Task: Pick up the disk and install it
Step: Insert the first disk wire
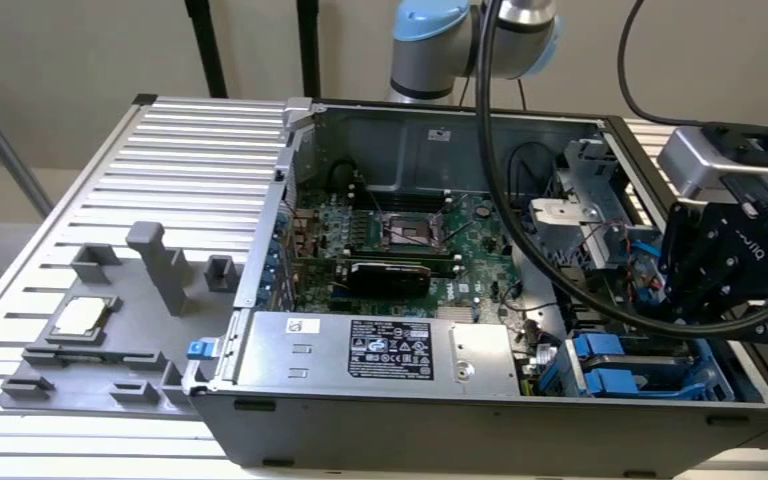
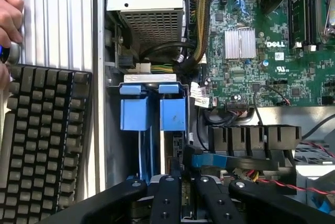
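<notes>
The disk (image 2: 172, 150) stands on edge in the drive bay at the case's corner. Its grey side sits between blue carrier rails, and a blue tab (image 2: 172, 113) caps its end. A second blue carrier (image 2: 135, 113) stands right beside it. My gripper (image 2: 184, 179) hangs over the bay, its black fingers (image 2: 165, 198) close together on either side of the disk's near end. In the exterior view the gripper (image 1: 704, 300) is low over the blue carriers (image 1: 614, 362), at the case's front corner on the exterior view's right.
The open computer case (image 1: 264, 300) holds the motherboard (image 1: 398, 235), a silver power supply (image 1: 357, 345) and loose cables (image 2: 201, 20). A grey fixture with a small square chip (image 1: 80, 318) lies on the slatted table. A keyboard (image 2: 42, 140) and a person's hand (image 2: 8, 20) are beside the case.
</notes>
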### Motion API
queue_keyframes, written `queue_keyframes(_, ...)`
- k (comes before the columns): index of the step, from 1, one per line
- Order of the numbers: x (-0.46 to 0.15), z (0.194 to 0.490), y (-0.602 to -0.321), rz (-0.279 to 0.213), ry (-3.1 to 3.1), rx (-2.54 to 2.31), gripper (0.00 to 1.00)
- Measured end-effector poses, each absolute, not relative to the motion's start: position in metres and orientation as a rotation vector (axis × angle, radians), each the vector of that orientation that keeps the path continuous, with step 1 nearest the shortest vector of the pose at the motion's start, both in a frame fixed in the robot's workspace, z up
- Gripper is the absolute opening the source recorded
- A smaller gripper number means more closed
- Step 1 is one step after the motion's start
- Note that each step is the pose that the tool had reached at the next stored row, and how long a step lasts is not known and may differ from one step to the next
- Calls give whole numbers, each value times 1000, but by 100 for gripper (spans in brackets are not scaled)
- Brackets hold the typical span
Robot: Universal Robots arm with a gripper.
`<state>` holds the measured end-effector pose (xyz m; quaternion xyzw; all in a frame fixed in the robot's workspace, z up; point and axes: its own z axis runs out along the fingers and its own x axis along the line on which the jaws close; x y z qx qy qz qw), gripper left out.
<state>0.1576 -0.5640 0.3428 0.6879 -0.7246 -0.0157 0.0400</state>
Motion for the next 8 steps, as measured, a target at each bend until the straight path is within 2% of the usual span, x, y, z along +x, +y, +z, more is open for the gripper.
queue_keyframes(8,158,342,-564,-36,-2215,2102,0)
